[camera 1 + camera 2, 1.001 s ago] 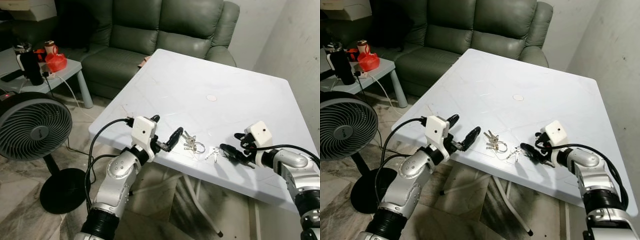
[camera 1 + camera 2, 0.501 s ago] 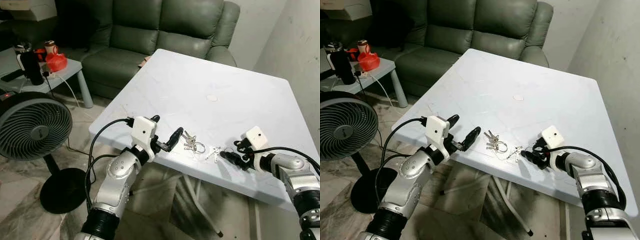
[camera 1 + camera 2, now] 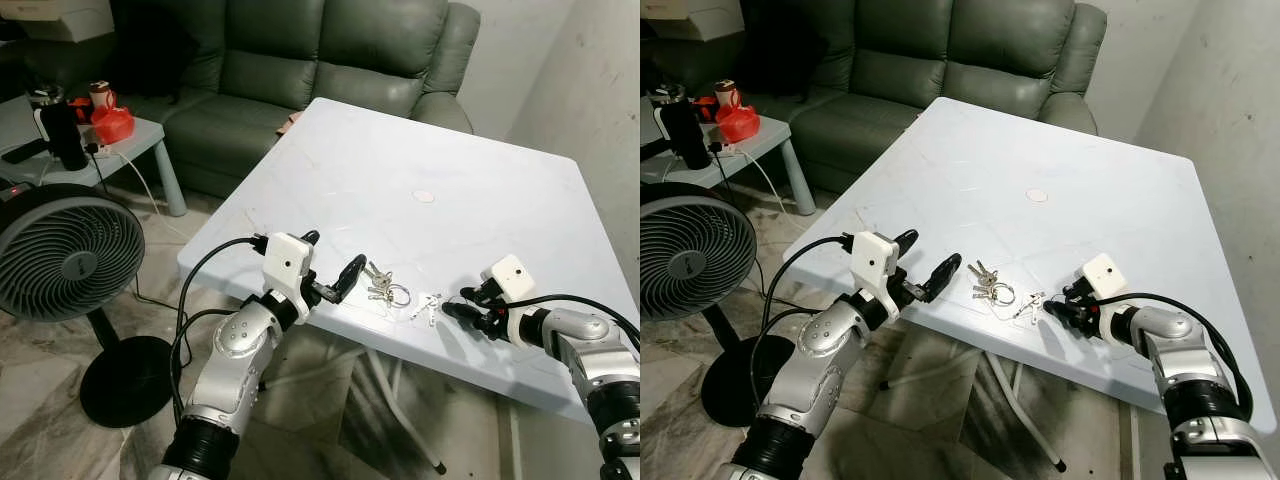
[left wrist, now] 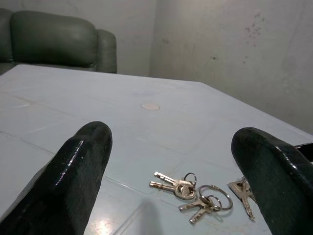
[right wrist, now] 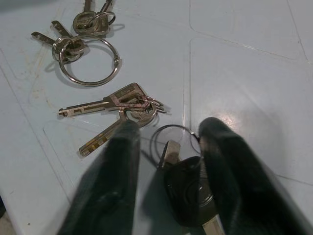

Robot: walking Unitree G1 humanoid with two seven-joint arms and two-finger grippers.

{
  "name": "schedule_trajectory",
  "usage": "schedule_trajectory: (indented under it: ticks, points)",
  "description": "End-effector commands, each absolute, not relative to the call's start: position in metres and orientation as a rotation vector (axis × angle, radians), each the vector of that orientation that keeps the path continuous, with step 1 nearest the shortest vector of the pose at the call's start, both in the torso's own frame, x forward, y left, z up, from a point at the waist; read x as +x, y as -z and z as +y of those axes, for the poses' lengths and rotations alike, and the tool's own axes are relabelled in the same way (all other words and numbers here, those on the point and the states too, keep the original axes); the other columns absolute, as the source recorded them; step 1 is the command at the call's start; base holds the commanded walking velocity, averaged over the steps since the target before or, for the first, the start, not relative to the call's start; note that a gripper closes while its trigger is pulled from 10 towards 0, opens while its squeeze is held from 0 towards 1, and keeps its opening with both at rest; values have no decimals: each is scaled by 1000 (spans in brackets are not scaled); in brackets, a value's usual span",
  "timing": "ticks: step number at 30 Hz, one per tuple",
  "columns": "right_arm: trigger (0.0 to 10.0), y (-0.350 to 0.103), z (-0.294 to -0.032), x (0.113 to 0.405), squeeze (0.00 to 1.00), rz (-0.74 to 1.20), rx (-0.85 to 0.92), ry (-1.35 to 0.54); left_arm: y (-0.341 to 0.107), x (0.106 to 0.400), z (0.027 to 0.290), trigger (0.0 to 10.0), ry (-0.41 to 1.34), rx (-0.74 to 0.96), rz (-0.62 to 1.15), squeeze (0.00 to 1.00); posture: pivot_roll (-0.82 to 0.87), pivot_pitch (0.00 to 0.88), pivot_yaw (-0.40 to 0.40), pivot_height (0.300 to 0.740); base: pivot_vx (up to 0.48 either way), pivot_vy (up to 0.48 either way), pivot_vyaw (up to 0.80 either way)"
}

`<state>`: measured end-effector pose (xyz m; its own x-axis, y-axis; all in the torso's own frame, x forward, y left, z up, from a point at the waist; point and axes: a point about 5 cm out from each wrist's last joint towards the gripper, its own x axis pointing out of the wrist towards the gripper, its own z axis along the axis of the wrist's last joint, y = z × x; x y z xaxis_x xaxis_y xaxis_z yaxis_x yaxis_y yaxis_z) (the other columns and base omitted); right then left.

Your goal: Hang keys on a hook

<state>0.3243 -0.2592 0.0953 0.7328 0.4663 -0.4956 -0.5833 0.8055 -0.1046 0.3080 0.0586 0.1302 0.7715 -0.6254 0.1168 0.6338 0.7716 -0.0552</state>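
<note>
Left eye view: a white table (image 3: 420, 150) fills the centre and right of the frame, with a green sofa (image 3: 330, 50) along the top. At lower centre, near the table's front edge, lie the keys: a bunch on a large ring (image 3: 384, 288), and just to its right a smaller set of keys (image 3: 427, 306).

The left gripper (image 3: 335, 262) reaches in from lower left and hovers at the table edge, just left of the ringed bunch, not touching it. In the left wrist view its two black fingers (image 4: 78, 166) stand wide apart.

The right gripper (image 3: 458, 306) comes from lower right, low on the table, just right of the smaller set. In the right wrist view its fingers (image 5: 112, 181) sit narrowly apart on either side of a black-headed key (image 5: 188, 188) with a thin ring; whether they grip it, I cannot tell.

At the left edge stand a black floor fan (image 3: 60, 255) and a small side table (image 3: 130, 135).
</note>
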Motion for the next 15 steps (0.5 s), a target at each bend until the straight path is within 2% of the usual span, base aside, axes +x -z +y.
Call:
schedule_trajectory:
  ticks: [1,8,9,10,11,15]
  points:
    - [0,-99,-264,324,0,464,-271,-567,-132,305,53,10000,709,-96,-97,0,20,0,-86,740,0,0,0]
    - [0,-101,-264,325,0,450,-277,-564,-129,300,45,10000,752,-94,-84,0,16,0,-81,740,0,0,0]
    - [6627,-102,-265,326,0,449,-287,-555,-129,300,44,10000,754,-94,-83,0,16,0,-81,740,0,0,0]
    - [6627,-102,-266,326,0,449,-298,-543,-129,300,44,10000,756,-94,-82,0,16,0,-81,740,0,0,0]
    - [10000,-103,-266,326,0,444,-302,-543,-129,300,44,10000,757,-95,-82,0,16,0,-81,740,0,0,0]
    - [10000,-103,-266,327,0,432,-301,-539,-130,301,44,10000,759,-94,-84,0,13,0,-79,740,0,0,0]
